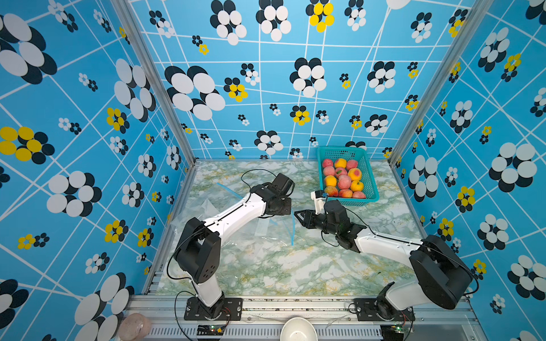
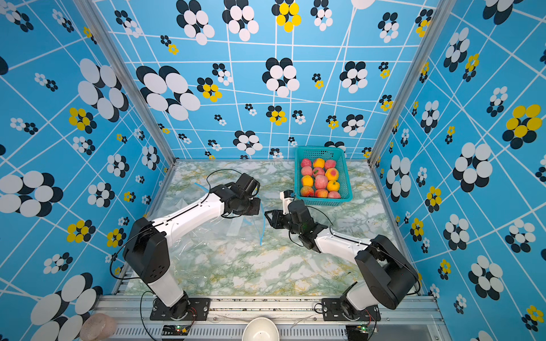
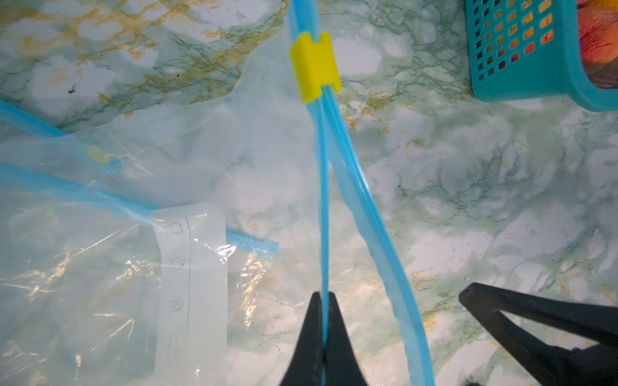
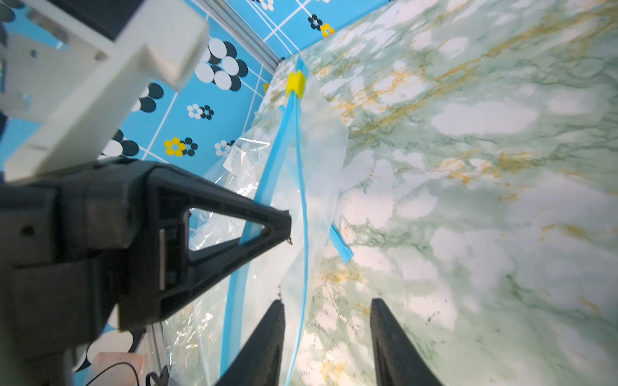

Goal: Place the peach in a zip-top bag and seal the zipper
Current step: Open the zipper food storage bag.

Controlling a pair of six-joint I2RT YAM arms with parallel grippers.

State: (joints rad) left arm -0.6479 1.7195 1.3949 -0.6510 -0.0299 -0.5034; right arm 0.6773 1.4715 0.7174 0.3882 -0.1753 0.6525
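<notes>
The left pincer (image 3: 322, 295) is clamped on one blue zipper strip of the zip-top bag (image 3: 274, 140), whose mouth parts below the yellow slider (image 3: 314, 65). The right pincer (image 4: 327, 302) has its jaws apart, with the other strip just ahead of their tips, not yet between them. The peaches (image 1: 344, 180) lie in the teal basket (image 1: 370, 174) at the desk's (image 1: 295, 265) far right, well apart from the bag.
</notes>
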